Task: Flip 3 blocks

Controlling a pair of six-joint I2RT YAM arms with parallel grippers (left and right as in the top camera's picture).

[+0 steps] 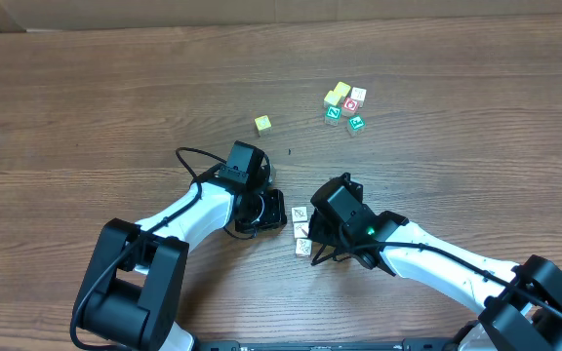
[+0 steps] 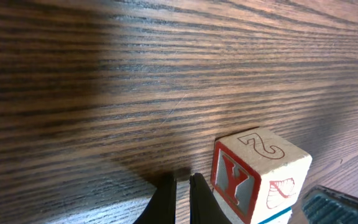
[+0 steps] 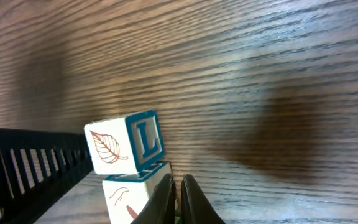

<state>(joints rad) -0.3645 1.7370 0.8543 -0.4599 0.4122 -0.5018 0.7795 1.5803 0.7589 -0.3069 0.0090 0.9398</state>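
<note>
Well, blocks (image 1: 300, 214) sit between two closed jaws

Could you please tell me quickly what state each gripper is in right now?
Left gripper: closed, holding nothing, beside a lettered block.
Right gripper: closed, holding nothing, next to the leaf-and-L block.

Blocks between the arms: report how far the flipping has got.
Done: cannot tell; the three cream blocks lie in a row, with no sign of which were turned. In hand: nothing; the left end effector is shut beside the red-Y block, the right end effector shut beside the L-faced block. Left: unclear, possibly all three.
</note>
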